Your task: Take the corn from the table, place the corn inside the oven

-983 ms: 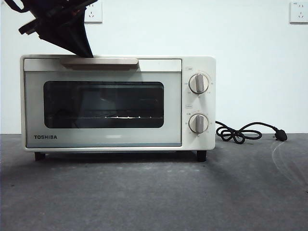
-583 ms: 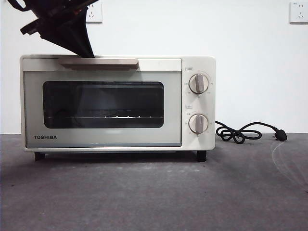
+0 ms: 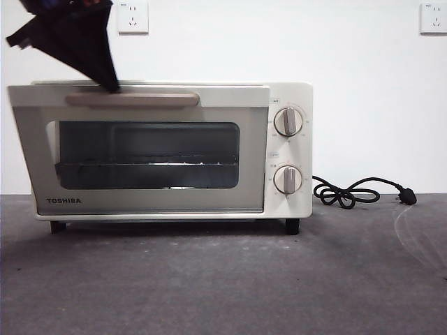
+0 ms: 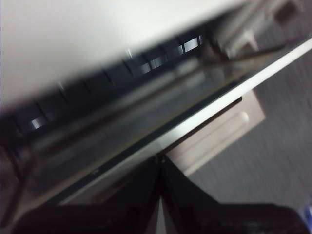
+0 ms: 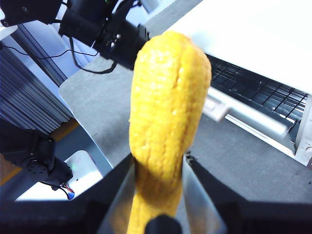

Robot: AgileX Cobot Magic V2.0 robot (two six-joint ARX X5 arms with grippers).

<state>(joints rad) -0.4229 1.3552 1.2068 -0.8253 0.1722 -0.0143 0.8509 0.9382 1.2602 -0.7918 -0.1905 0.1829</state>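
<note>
Door-opening step is underway. The left gripper (image 3: 110, 87) is coming in from the upper left of the front view, dark and tilted, its tip sitting on the beige bar handle (image 3: 133, 99) of the oven (image 3: 290, 150). The door (image 3: 140, 202) is tilting out at the top, cracked open, not yet down flat. In the left wrist view the jaws are meeting at a point right against the door's top edge (image 4: 204, 114), so they are reading as pinched together and hooking the handle; nothing sits between them.

The right gripper (image 5: 158, 168) is clamping the corn (image 5: 168, 102) at its lower part, cob standing upright out of the jaws, held up off the table (image 3: 223, 279) and out to the side of the oven. The right arm is out of the front view, waiting.

Judgement: next move calls for pulling the handle on down and outward until the door is lying fully open, then clearing the left arm so the right can bring the cob in level over the rack (image 3: 147, 164). Risk: the tip slipping off the bar and the door snapping back.
</note>
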